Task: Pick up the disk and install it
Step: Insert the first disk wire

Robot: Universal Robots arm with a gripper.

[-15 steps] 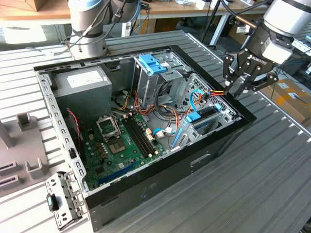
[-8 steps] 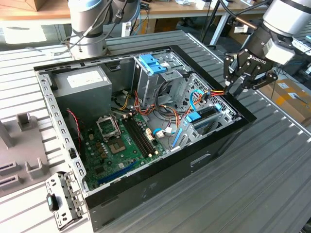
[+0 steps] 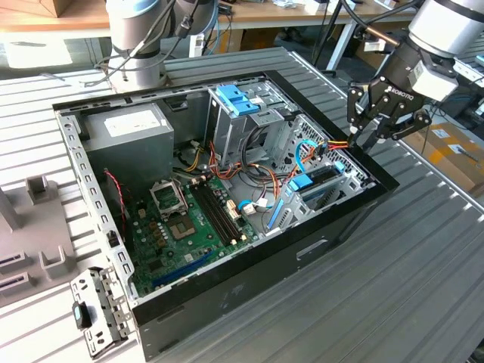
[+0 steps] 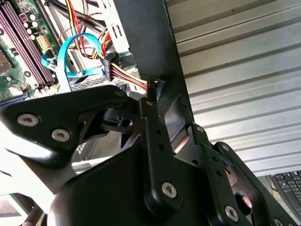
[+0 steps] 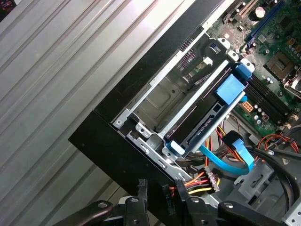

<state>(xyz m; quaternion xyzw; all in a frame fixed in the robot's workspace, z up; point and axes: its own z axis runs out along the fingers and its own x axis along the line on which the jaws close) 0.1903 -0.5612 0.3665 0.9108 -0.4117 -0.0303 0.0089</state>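
The disk (image 3: 319, 180) lies in the drive bay at the corner of the open computer case (image 3: 249, 276) on the exterior view's right, with blue rails along its sides. In the first wrist view the disk (image 5: 194, 121) shows edge-on between silver bay walls, with a blue tab at one end. My gripper (image 3: 361, 140) hangs over the case's black wall beside that bay. A bundle of red, yellow and black wires (image 4: 129, 77) ends between the gripper's (image 4: 157, 87) fingertips, which are part open around the power connector. The first wrist view has the gripper (image 5: 162, 190) right at the wall.
Inside the case are a grey power-supply box (image 3: 125, 132), a green motherboard (image 3: 189, 219), a light-blue tray (image 3: 238, 98) and a blue data cable (image 5: 225, 155). The case rests on a ribbed metal table (image 3: 408, 287). The arm's base (image 3: 140, 45) stands behind it.
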